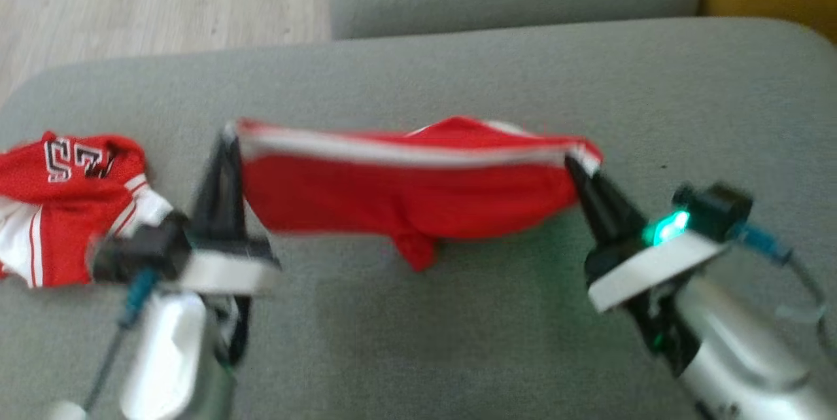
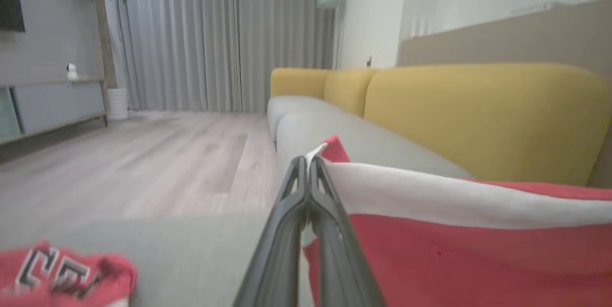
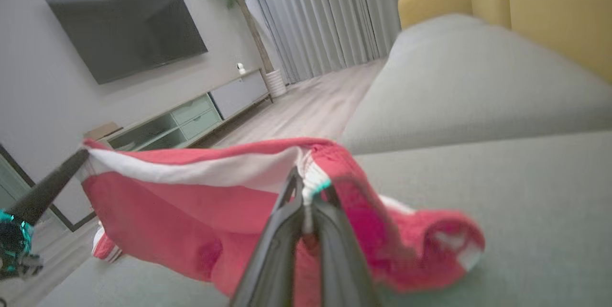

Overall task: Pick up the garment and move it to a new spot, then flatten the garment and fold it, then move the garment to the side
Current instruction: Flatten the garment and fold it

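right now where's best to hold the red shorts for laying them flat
Its white waistband, at the two ends, one gripper from each side. The left gripper and right gripper pinch there, so the band runs straight and the red shorts hang below it.

Red garment (image 1: 392, 204) up close: soft matt cloth, with a smoother white band along the top edge. The fingers (image 2: 284, 230) look like dark plastic, matt with a faint sheen. The jersey (image 1: 65, 210) reads as fine mesh cloth, its black-and-white figures flat and dull. Sofa seat (image 1: 458, 80): grey woven fabric, matt, fine-grained. The backrest (image 2: 478, 120) is mustard cloth, equally dull. Forearm (image 1: 739, 348) shell silvery and glossy. Floor (image 2: 143, 163): pale wood planks, satin finish. Curtains (image 2: 215, 34) grey cloth; television (image 3: 124, 29) screen dark, glossy.
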